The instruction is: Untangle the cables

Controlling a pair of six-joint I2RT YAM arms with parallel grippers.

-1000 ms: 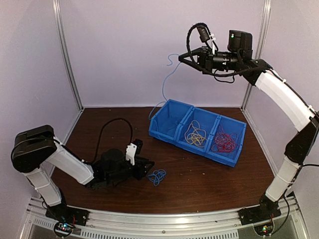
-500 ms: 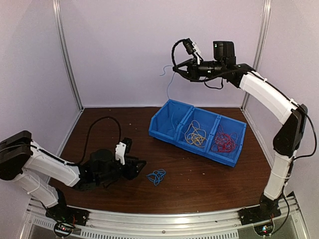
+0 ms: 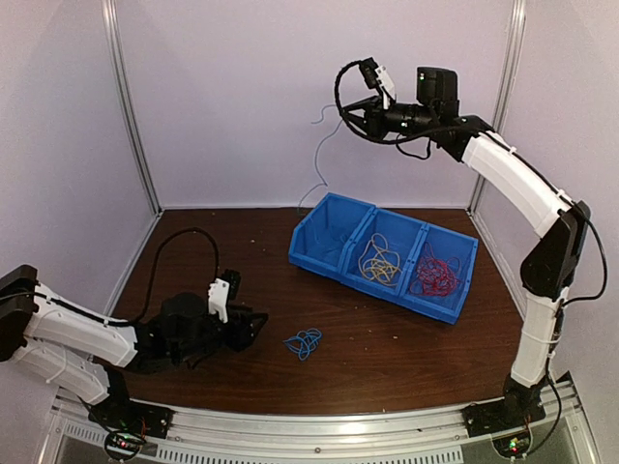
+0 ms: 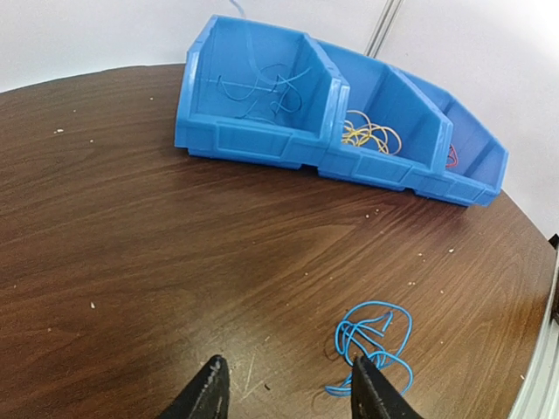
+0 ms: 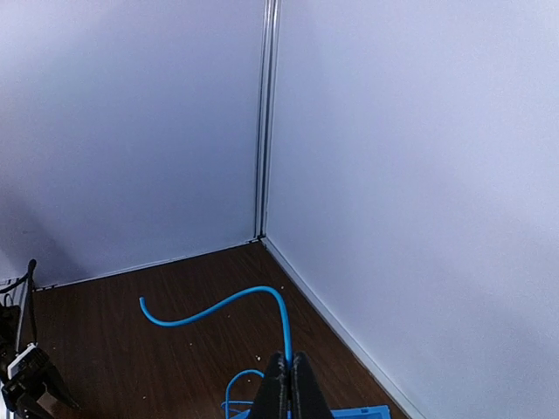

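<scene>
High above the table's back, my right gripper [image 3: 344,108] [image 5: 289,358] is shut on a thin blue cable [image 3: 318,155] [image 5: 218,305]. That cable hangs down toward the left compartment of the blue bin [image 3: 326,253], where more blue cable [image 4: 262,87] lies. A small tangle of blue cable [image 3: 304,342] [image 4: 371,336] rests on the brown table. Low over the table, my left gripper [image 3: 253,325] [image 4: 286,362] stands open with nothing between its fingers. The tangle lies just beyond and right of its right fingertip [image 4: 360,371].
The bin [image 4: 253,140] has three compartments: yellow cables [image 3: 379,261] [image 4: 371,135] in the middle one and red cables [image 3: 435,275] [image 4: 452,157] in the right one. White walls with metal posts [image 3: 131,106] close in the table's back and sides.
My left gripper has drawn back to the left, away from the blue tangle, and opened wider. The right arm has swung left, still holding the blue cable high.
</scene>
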